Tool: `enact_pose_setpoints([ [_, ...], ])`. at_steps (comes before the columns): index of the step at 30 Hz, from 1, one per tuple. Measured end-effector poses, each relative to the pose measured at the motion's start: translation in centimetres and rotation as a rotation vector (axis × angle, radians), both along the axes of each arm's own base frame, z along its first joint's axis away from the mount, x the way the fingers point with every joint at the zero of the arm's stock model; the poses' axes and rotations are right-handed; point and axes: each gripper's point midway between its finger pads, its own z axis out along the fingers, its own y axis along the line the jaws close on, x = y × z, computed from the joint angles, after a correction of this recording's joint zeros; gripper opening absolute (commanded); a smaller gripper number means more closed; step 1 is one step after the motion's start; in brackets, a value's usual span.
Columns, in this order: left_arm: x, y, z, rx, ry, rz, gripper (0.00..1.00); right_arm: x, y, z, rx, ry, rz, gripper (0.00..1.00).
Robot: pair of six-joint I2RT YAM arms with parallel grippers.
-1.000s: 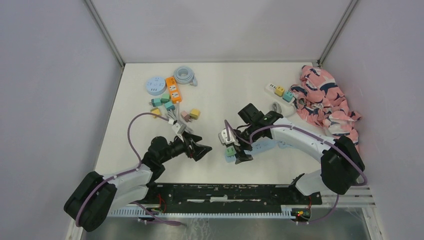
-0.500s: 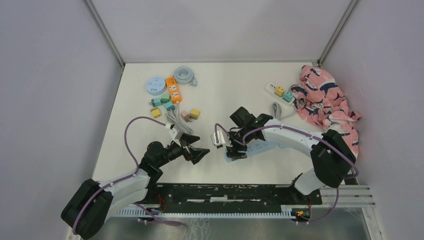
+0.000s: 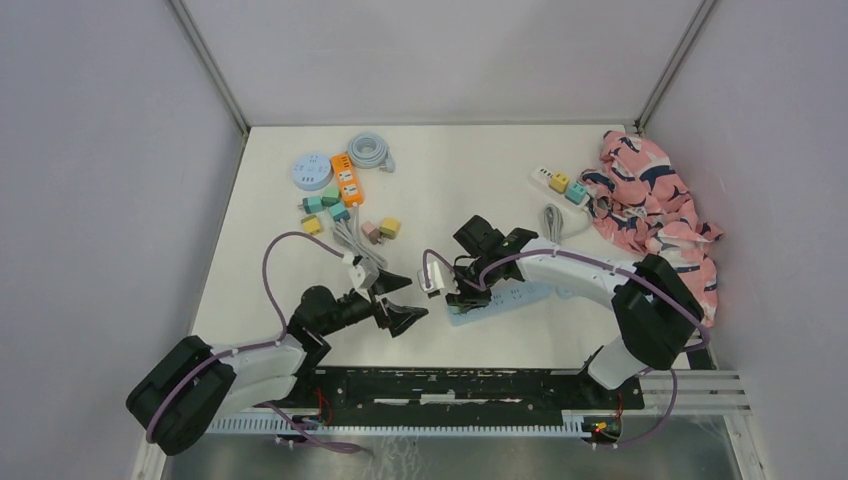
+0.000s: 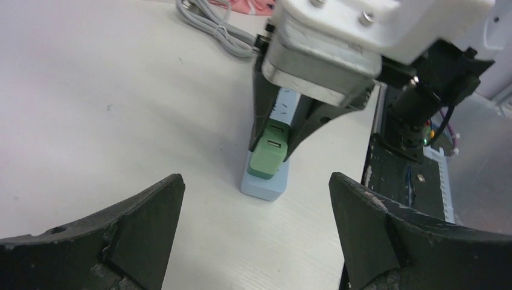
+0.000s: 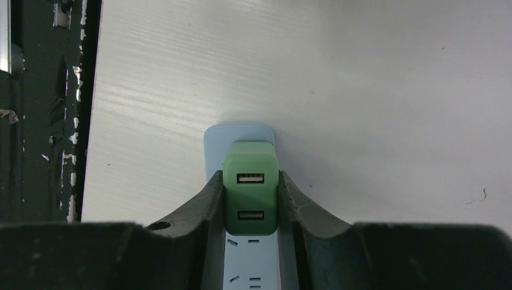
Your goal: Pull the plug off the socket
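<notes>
The right hand (image 5: pixel 250 181) is closed narrowly on a green plug (image 5: pixel 250 194), 1 black finger (image 5: pixel 205 202) pressed to each side. The plug's top face shows 2 USB slots. It stands at the end of a pale blue strip (image 5: pixel 238 136), which lies flat on the white counter (image 3: pixel 450 190) near the front edge, right of centre. The plug looks seated in the strip, but the fingers cover the join, so this is uncertain. The rest of the strip runs under the hand and out of the right wrist view.

From above, the right hand covers most of the plug; the near end of the strip shows beside the fingers, and the far part beside the arm.

The left hand (image 3: pixel 405 300) is spread wide and holds nothing. It is held above the counter, just left of the strip's end, pointing at it. In its own view only the 2 fingertips show, cut off by the bottom edge.

Further back lie an orange strip (image 3: pixel 347 178), a round blue socket (image 3: pixel 311 170), a coiled cable (image 3: pixel 369 151) and several small coloured cubes (image 3: pixel 389 228), too small to make out. A pink cloth (image 3: pixel 655 205) is heaped at the right edge.
</notes>
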Motion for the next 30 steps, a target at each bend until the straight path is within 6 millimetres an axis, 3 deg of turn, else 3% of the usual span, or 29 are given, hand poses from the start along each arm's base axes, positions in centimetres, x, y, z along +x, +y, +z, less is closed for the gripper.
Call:
enact_pose_setpoints([
  [5,-1.6,-1.5,-1.6,0.07,-0.044,-0.072,1.0,-0.4,0.0,0.8,0.033,0.049,0.001,0.0],
  [15,-2.0,-3.2,-4.5,0.188,-0.102,-0.111,0.99,0.5,-0.6,3.5,0.175,0.084,-0.007,0.0],
  [26,-1.1,-7.0,-5.6,0.235,-0.136,-0.149,1.0,-0.2,-0.5,3.7,0.209,0.101,0.027,0.0],
  [30,-1.0,-8.2,-6.3,0.237,-0.137,-0.158,0.93,-0.4,-0.4,4.0,0.221,0.105,0.034,0.0],
])
